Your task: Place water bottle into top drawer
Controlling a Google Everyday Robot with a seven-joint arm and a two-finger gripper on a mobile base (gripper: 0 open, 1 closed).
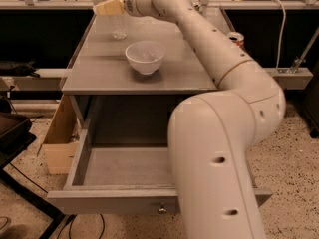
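Observation:
The water bottle (118, 25) is clear plastic and stands upright at the back left of the grey cabinet top (99, 73). My gripper (107, 6) is at the bottle's upper part, level with its neck, reaching in from the right. The top drawer (112, 201) is pulled open below the cabinet top and its grey inside (124, 166) holds nothing that shows. Its small metal knob (162, 209) shows on the front panel. My arm (219, 133) hides the drawer's right part.
A white bowl (145, 56) stands mid-top, in front of the bottle. A red can (236, 37) peeks from behind my arm at the right. A cardboard box (60, 141) sits on the floor left of the cabinet, with a black stand (15, 133) further left.

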